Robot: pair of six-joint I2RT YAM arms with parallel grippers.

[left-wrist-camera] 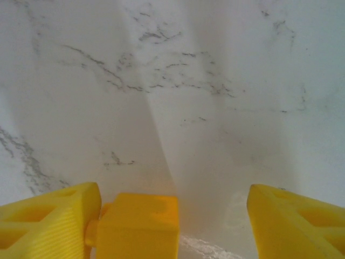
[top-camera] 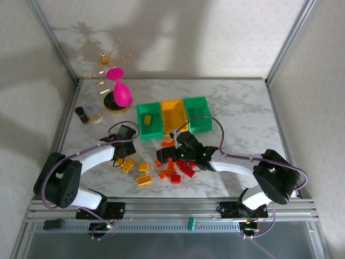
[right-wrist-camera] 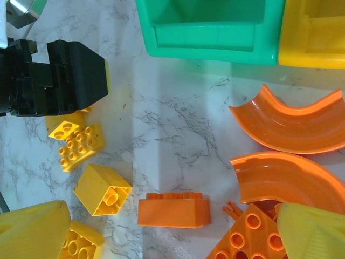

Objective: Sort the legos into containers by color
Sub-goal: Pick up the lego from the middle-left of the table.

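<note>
Yellow lego (left-wrist-camera: 139,224) sits between left fingers (left-wrist-camera: 48,221) (touching one).

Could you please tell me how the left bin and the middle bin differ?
The left bin is green; the middle bin is yellow-orange. The left bin holds a yellow brick; the middle bin looks empty from above. Both are open-top, rectangular, about the same size, and stand side by side in one row.
</note>
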